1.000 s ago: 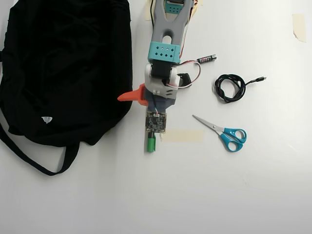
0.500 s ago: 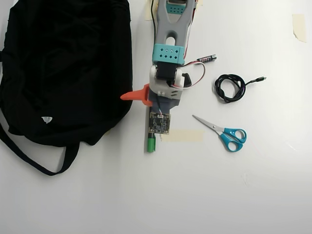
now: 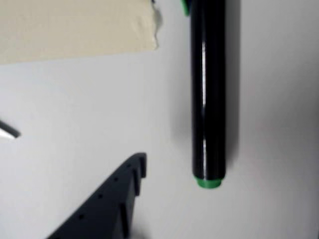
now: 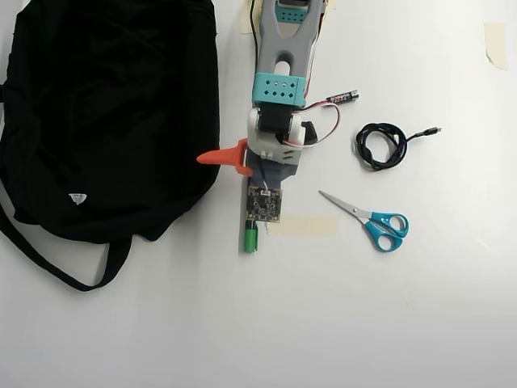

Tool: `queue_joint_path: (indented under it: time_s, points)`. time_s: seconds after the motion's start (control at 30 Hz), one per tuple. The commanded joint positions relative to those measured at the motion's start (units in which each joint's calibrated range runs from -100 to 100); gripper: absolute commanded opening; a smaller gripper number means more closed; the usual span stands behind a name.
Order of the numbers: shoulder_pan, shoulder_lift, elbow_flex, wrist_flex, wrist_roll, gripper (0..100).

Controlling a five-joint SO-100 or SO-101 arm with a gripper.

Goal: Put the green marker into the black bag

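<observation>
Gripper (image 4: 242,182) poised directly over the green marker (image 4: 250,239), one dark finger (image 3: 107,204) entering the wrist view from below; second finger not visible, but the jaws are spread wide. Marker lies flat on the white table (image 4: 363,323) just off that fingertip, untouched, only its green cap end poking out beyond the wrist in the overhead view. Strip of masking tape (image 4: 303,225) just beside the marker. Black bag (image 4: 105,113) off to the gripper's left in the overhead view, close by; scissors (image 4: 373,222) further out on the other side. Judged progress: approach done; grasp, lift, carry to bag and release all remain
</observation>
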Motion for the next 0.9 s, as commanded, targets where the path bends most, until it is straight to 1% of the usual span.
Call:
queue_joint_path:
  time_s: [0.0,0.3,0.43,0.53,0.87]
  points:
    - [1.3,-0.5,-1.8,0.3,0.4,69]
    - [2.6,1.7,-2.1,0.3,0.5,69]
    - [2.5,3.4,-2.6,0.3,0.6,74]
    - [2.6,4.2,-2.6,0.3,2.7,77]
    - [2.0,4.3,-3.4,0.4,3.1,76]
